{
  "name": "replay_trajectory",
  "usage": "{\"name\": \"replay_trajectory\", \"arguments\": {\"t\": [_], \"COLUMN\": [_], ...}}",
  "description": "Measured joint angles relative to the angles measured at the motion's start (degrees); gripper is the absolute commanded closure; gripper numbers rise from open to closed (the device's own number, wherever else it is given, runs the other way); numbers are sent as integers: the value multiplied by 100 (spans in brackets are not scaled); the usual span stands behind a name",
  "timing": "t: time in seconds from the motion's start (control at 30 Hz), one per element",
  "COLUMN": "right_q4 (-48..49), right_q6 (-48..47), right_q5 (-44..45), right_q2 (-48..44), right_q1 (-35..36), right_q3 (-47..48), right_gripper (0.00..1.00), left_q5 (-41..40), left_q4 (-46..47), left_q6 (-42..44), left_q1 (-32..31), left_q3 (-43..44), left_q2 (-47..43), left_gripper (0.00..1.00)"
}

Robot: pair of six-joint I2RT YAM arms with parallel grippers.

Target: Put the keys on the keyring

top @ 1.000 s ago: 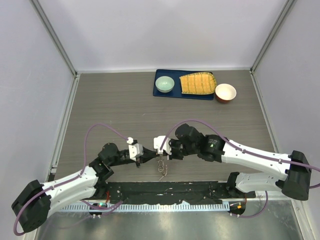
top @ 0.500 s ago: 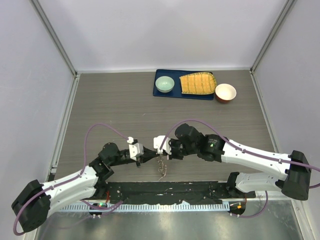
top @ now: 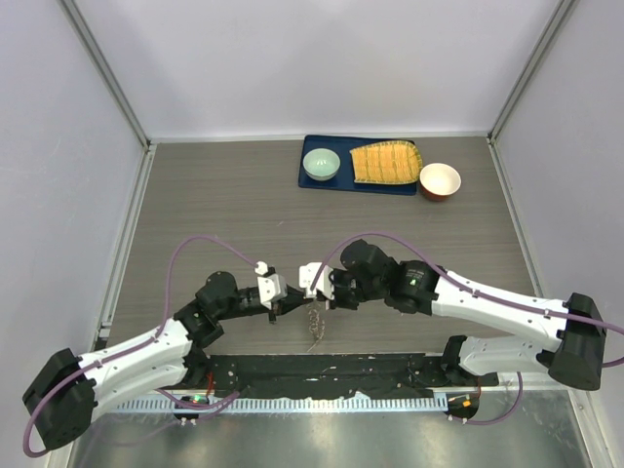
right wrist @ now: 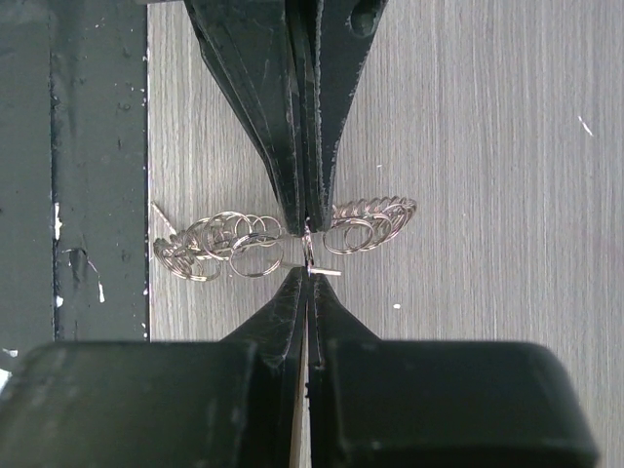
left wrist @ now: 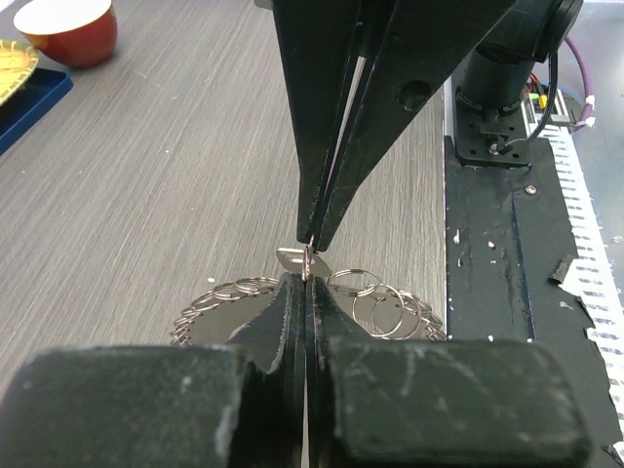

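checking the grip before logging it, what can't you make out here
- Left wrist: key sits where left tool and right tool meet; which one grips it is unclear.
- Right wrist: tools hide whether it's on the keyring.
- Top: key too small.

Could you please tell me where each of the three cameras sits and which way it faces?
Top external: above and behind the bases, looking down on the table; both arms show, left gripper meeting right gripper.
Left wrist: on the left arm, looking along its own shut fingers towards the right gripper.
Right wrist: mirrored, looking past its own fingers at the left gripper.
Shared: all show the keyring; both wrist views show the key between the fingertips.
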Motion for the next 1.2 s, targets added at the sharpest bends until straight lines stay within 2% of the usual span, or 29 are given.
{"name": "replay_trajectory", "arguments": {"t": [0.6,0.8,1.07,1.2], "right_q4": [-435,-466,-129,-61], "right_q6": [-7,11,195,328], "right_q5": [26,59,105,223], "right_q2": [190,212,144,-175], "right_q1": [-22,-31,4,2], "right_q3": [232,258,258,238], "right_gripper": [98,89,62,61], "left_q5": [-103,-254,-695,-831], "left_q4": [-393,-387,162,439], "left_q6": [251,299,170,118], "left_q1": [-236,-278,-315,-317], "left_q3": [304,308,-149,-297], "left_q2": [317,299,-85,-127], "left_gripper": [100,100,100,100]}}
